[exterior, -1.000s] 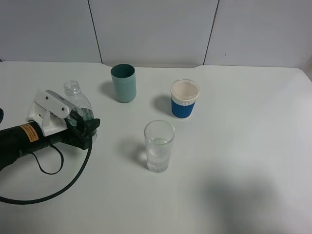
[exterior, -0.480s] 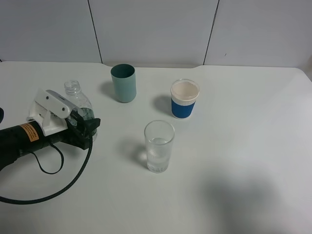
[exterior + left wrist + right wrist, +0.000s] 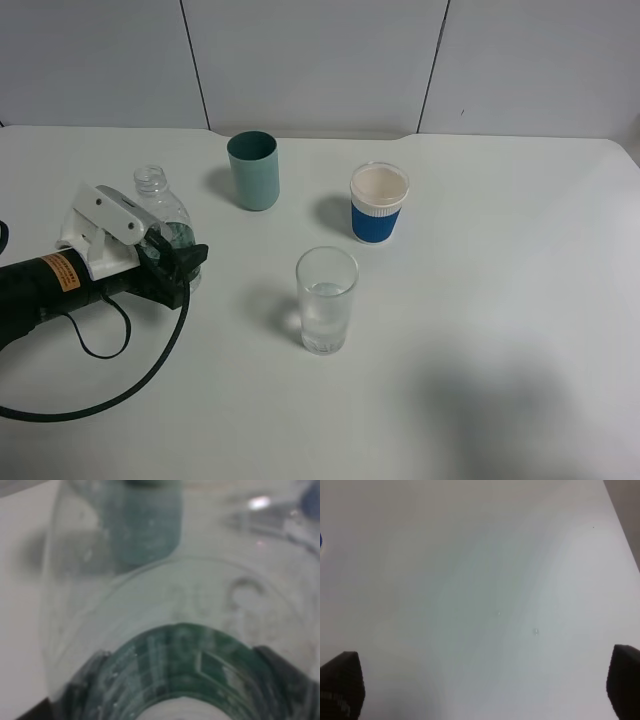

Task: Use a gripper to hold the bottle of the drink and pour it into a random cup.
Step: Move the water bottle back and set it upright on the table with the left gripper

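On the table's left, the left gripper [image 3: 165, 255] clasps the bottle [image 3: 165, 225]; its green label [image 3: 180, 675] unreadable.

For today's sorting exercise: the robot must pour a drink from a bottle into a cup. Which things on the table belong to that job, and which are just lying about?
Belonging to the job:
- bottle
- glass tumbler, with liquid in it
- left gripper, around the bottle

Just lying about:
- teal cup
- white cup with blue sleeve

Bottle [image 3: 160, 215] stands left of the glass [image 3: 326, 299].
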Available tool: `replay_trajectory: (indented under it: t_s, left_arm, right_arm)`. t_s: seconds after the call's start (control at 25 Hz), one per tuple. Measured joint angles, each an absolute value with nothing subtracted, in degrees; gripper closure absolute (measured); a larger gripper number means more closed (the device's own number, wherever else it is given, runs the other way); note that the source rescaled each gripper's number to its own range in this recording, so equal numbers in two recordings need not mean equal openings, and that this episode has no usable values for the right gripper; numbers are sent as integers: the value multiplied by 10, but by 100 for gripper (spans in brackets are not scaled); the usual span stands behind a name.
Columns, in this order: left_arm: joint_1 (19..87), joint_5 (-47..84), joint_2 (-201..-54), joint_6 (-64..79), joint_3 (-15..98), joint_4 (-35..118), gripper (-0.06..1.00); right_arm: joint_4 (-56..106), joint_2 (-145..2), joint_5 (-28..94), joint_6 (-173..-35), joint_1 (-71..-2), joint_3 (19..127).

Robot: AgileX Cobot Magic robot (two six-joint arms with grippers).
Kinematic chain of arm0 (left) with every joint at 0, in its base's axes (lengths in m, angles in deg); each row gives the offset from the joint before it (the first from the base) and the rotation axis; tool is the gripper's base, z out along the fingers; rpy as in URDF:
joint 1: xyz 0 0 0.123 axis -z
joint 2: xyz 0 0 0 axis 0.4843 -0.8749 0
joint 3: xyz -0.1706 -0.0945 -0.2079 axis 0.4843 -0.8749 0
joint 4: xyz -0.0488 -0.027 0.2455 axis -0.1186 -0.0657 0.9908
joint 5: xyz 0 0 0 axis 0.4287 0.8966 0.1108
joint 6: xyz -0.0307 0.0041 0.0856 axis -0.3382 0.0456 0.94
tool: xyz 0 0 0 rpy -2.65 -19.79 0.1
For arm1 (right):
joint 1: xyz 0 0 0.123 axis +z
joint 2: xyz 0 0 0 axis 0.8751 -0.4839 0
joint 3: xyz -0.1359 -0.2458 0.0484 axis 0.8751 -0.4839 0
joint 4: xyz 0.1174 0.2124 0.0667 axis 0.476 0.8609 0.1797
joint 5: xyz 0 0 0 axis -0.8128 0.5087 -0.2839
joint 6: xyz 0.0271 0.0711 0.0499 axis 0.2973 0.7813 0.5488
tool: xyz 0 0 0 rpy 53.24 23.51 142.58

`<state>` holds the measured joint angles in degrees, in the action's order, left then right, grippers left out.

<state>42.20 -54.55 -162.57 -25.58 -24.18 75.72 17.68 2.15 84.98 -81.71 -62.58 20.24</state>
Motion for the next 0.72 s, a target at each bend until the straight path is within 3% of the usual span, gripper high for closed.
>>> replay_trajectory:
  t_s: [0.16,0.28,0.72]
  left_arm:
    - [422,-546,-1626,-256,-242,758,48]
    - [422,-546,-1626,-256,-242,758,34]
    - [422,-546,-1626,-254,-244,759,29]
  right_arm:
    - [177,22,850,-817,-626,202]
    - [177,22,850,-817,-626,202]
    - [177,22,850,-817,-626,202]
